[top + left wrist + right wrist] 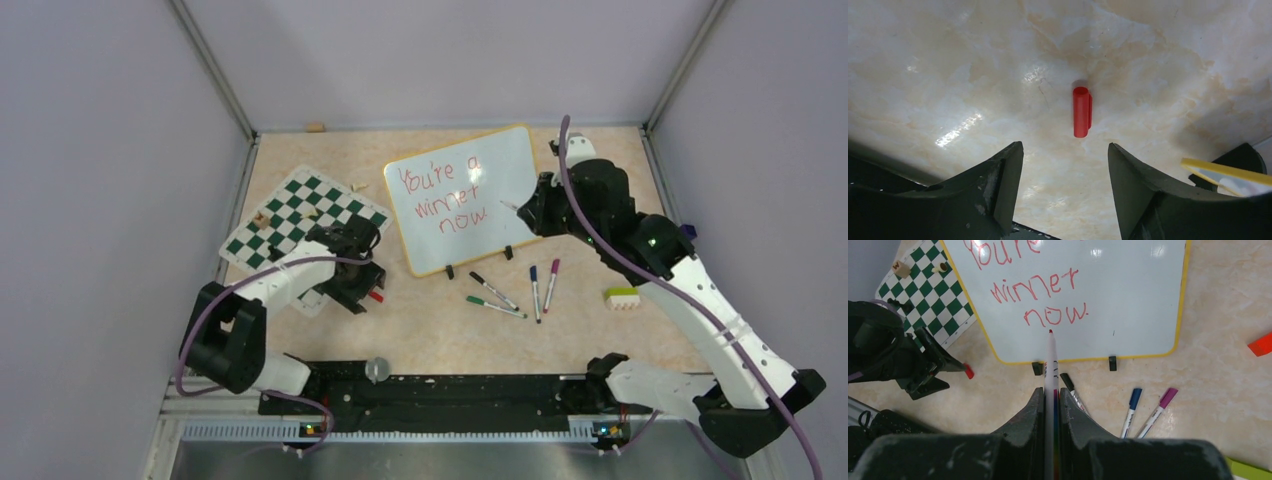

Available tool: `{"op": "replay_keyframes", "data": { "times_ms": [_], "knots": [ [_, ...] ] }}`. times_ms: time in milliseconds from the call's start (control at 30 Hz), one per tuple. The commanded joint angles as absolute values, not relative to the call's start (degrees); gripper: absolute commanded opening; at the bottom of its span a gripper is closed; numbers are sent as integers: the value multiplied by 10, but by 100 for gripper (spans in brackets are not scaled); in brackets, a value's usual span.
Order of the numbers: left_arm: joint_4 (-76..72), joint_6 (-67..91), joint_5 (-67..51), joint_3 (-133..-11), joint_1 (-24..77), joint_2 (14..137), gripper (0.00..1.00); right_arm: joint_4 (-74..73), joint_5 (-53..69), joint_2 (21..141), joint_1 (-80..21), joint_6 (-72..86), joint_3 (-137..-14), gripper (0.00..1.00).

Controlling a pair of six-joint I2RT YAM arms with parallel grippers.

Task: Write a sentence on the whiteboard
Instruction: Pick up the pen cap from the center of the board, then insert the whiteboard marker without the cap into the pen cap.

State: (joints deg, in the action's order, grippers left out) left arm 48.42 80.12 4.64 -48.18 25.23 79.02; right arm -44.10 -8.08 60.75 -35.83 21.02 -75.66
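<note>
The whiteboard (512, 170) lies at the back middle of the table, yellow-framed, with two black clips on its near edge. Red writing on it reads "You're a winner now". My right gripper (522, 210) hovers over its right part, shut on a red-tipped marker (1051, 360). The marker's tip points at the board (1128, 300) just under the word "now". My left gripper (362, 288) is low over the table, left of the board, jaws open and empty (1065, 147). A red marker cap (1081, 111) lies on the table just beyond its fingertips.
A green-and-white chess mat (300, 215) with a few small pieces lies at the left. Black (492, 290), green (495, 306), blue (534, 290) and purple (551, 284) markers lie in front of the board. A green-and-white block (621, 297) sits to their right.
</note>
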Motion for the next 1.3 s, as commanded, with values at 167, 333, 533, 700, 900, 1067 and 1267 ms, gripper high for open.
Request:
{"op": "replay_keyframes", "data": {
  "times_ms": [167, 333, 533, 700, 900, 1067, 1267],
  "knots": [
    [503, 895, 96, -547, 283, 886, 64, -454, -77, 577, -363, 199, -762, 0],
    [502, 927, 90, -540, 289, 916, 58, -462, -76, 570, -363, 194, -763, 0],
    [464, 956, 79, -493, 292, 913, 1, -464, -75, 571, -363, 185, -769, 0],
    [459, 869, 117, -508, 293, 870, 0, -466, -48, 579, -363, 166, -777, 0],
    [410, 610, 112, -541, 293, 787, 0, -489, 5, 610, -363, 160, -799, 0],
    [286, 394, -29, -496, 294, 680, 0, -479, 68, 643, -363, 197, -809, 0],
    [85, 178, -125, -350, 302, 464, 0, -485, 127, 717, -367, 230, -871, 0]
  ]
}}
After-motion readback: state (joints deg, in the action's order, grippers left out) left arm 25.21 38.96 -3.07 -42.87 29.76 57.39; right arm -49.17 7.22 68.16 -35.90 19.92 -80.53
